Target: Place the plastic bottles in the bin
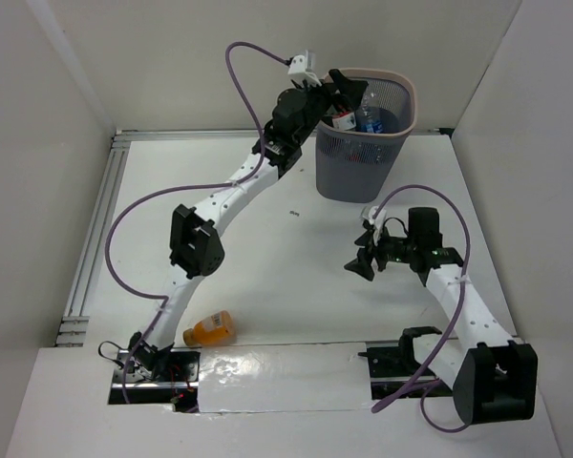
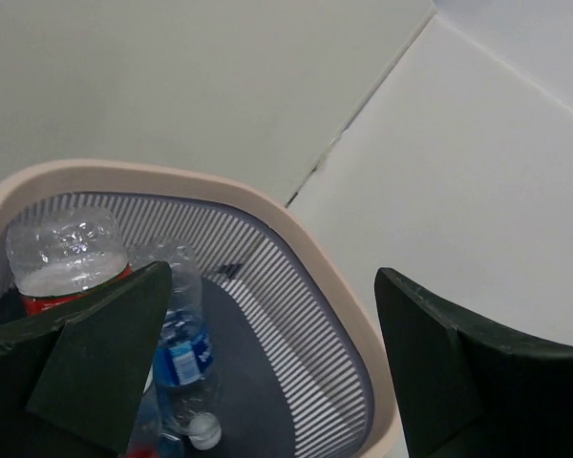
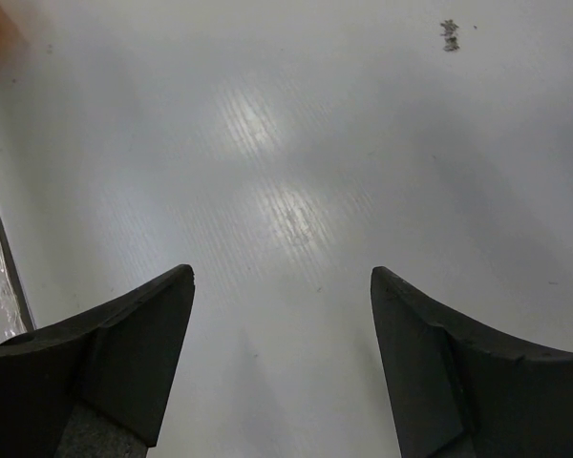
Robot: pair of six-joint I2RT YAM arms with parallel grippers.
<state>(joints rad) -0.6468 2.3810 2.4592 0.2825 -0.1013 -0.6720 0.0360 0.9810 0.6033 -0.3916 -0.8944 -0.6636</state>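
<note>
1. An orange-filled bottle (image 1: 210,329) lies on its side on the white tabletop (image 1: 296,286) at the near edge. It is well to the left of the right pincer (image 3: 282,274) and far nearer than the left pincer (image 2: 272,272).
2. The right pincer hangs over bare tabletop, jaws spread wide and holding nothing. The grey mesh bin (image 2: 296,229) stands beyond it, apart.
3. The left pincer hovers above the bin's pale rim, jaws fully parted and empty.
4. Below that pincer, inside the bin, rest a red-labelled bottle (image 2: 67,258) and a blue-labelled bottle (image 2: 181,353).
</note>
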